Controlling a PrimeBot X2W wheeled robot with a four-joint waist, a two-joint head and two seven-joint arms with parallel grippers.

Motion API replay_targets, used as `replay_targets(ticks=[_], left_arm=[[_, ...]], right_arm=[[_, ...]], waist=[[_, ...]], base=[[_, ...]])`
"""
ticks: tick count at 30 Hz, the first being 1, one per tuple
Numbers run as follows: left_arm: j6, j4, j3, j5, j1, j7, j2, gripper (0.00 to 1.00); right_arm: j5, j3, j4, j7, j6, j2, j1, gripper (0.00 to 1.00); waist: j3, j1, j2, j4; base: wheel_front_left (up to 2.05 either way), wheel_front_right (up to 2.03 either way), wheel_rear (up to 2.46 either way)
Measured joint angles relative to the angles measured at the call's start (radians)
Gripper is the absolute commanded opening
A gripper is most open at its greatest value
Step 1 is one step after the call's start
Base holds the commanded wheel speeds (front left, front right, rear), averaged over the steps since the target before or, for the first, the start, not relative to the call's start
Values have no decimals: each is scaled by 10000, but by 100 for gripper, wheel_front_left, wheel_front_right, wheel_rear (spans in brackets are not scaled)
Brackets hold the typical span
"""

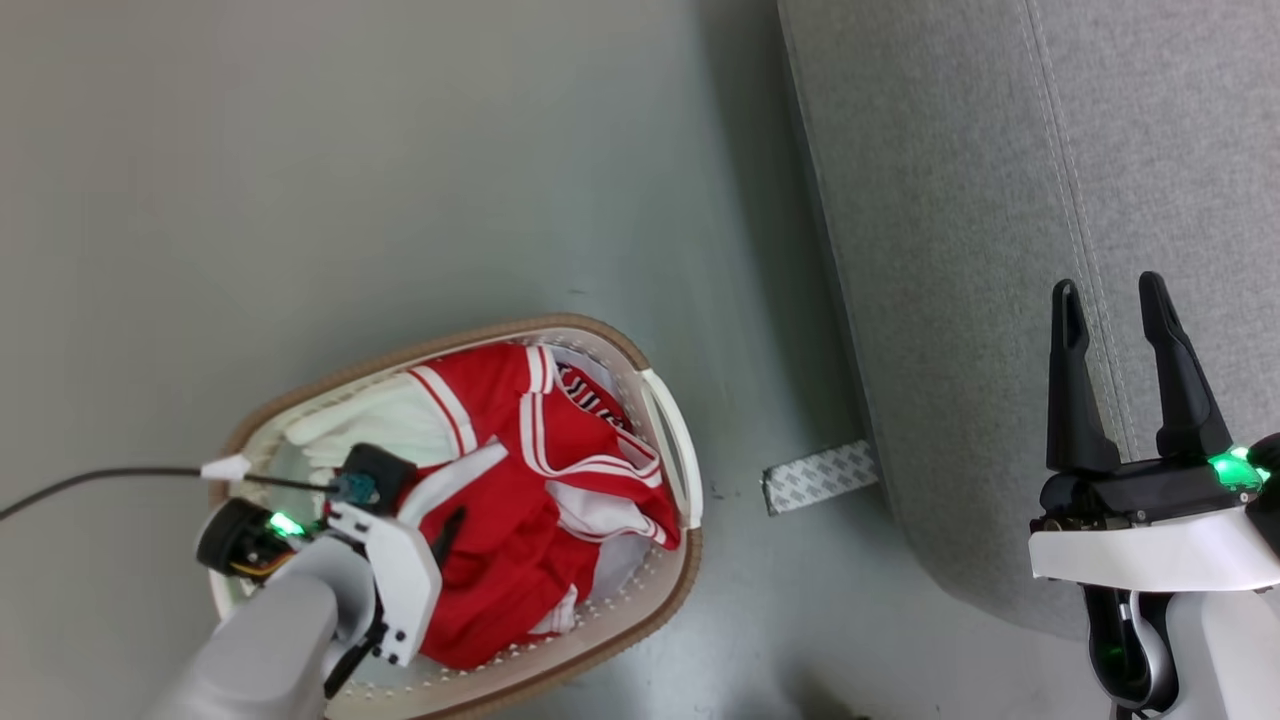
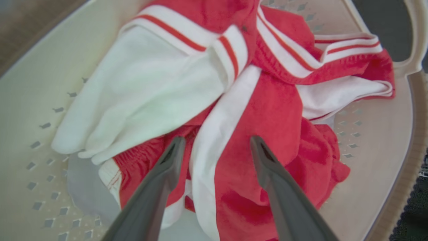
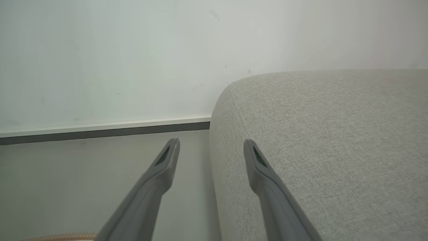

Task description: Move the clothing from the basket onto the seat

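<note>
Clothing (image 1: 530,500): red garments with white panels and striped trim, heaped and crumpled inside the basket (image 1: 600,335). The basket stands on the floor (image 1: 400,150), near the seat (image 1: 950,250) but apart from it, on the robot's left.

Left jaws: lowered into the basket and parted wide, holding nothing. In the left wrist view the 2 fingers straddle a broad white stripe (image 2: 217,134) running down a red garment, with the tips close over the fabric. Whether they touch it cannot be told.

Right jaws: parted wide and empty, held over the near edge of the seat, well away from the basket.

Handling, by judgement:
1. The fabric looks light, soft and limp. It will sag and trail from any grip, and will not hold shape.
2. The garments overlap, so 1 lift may drag a neighbour over the rim or drop it on the floor.
3. The best hold appears to be a raised fold or a thick hem, such as the ridge along the white stripe between the fingers. A flat single layer could slip out.
4. The lift must clear the basket wall before crossing to the seat.

Stage, by judgement: the pile has not yet been gripped.
</note>
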Motion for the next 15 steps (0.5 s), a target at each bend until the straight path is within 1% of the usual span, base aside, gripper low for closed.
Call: replay_targets(ticks=[5, 13, 14, 15], left_arm=[[0, 265, -740, -291, -405, 600, 140, 100], [0, 88, -2096, -1060, -717, 1386, 422, 100], [0, 44, -2251, -1193, -780, 1415, 456, 43], [2, 0, -2366, -1317, -839, 1415, 485, 5]], right_arm=[[242, 81, -128, 0, 0, -2, -36, 100], [382, 134, -211, 0, 0, -2, -202, 100], [401, 142, -219, 0, 0, -2, -211, 100], [407, 153, -221, 0, 0, -2, -215, 100]], waist=[[446, 0, 0, -198], [1060, 0, 0, -429], [1112, 0, 0, -443], [1154, 0, 0, -454]], base=[[0, 0, 0], [0, 0, 0], [0, 0, 0], [0, 0, 0]])
